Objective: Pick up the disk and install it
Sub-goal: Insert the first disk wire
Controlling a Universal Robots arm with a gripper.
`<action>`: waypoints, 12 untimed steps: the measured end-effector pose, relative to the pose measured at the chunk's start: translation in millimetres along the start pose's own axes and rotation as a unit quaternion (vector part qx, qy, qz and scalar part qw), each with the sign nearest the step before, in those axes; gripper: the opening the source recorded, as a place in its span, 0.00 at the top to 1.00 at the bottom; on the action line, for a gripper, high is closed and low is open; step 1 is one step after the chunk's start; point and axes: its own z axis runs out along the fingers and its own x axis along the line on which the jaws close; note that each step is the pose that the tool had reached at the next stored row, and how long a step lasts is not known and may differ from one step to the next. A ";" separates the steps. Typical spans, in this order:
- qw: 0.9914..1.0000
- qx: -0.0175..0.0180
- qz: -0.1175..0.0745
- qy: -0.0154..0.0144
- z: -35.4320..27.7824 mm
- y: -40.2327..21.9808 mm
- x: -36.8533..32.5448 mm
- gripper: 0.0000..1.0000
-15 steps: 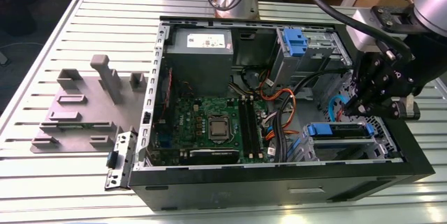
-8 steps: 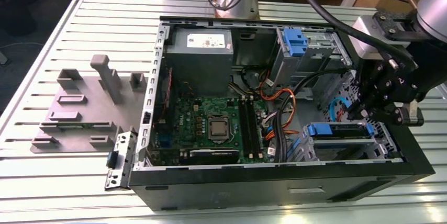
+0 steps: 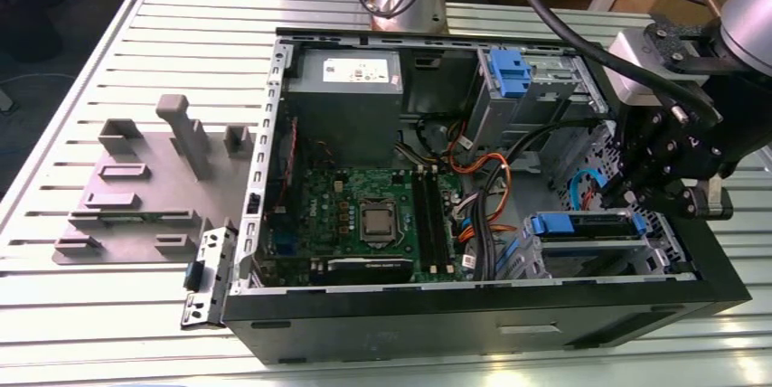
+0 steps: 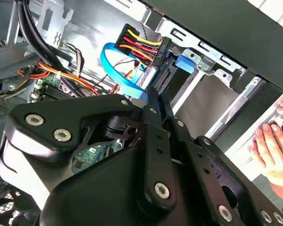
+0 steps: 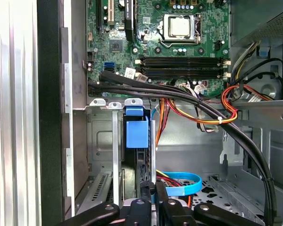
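The disk (image 3: 567,224) is sitting in the lower drive cage at the corner of the computer case (image 3: 483,319), on the exterior view's right. Its blue carrier tab is pointing toward the motherboard (image 3: 325,197). The gripper (image 3: 634,199) is hovering just beside the opposite end, fingers drawn together with nothing between them. In the first wrist view the disk (image 5: 137,134) is lying straight ahead of the gripper (image 5: 153,189), its long axis running directly away from the tips. Whether they are touching it, I cannot tell.
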 end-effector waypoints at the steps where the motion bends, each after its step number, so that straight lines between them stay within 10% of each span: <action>1: 1.000 0.000 0.000 0.000 0.4 0.0 0.0 0.84; 12: 1.000 0.000 0.000 0.000 1.0 0.0 0.7 0.84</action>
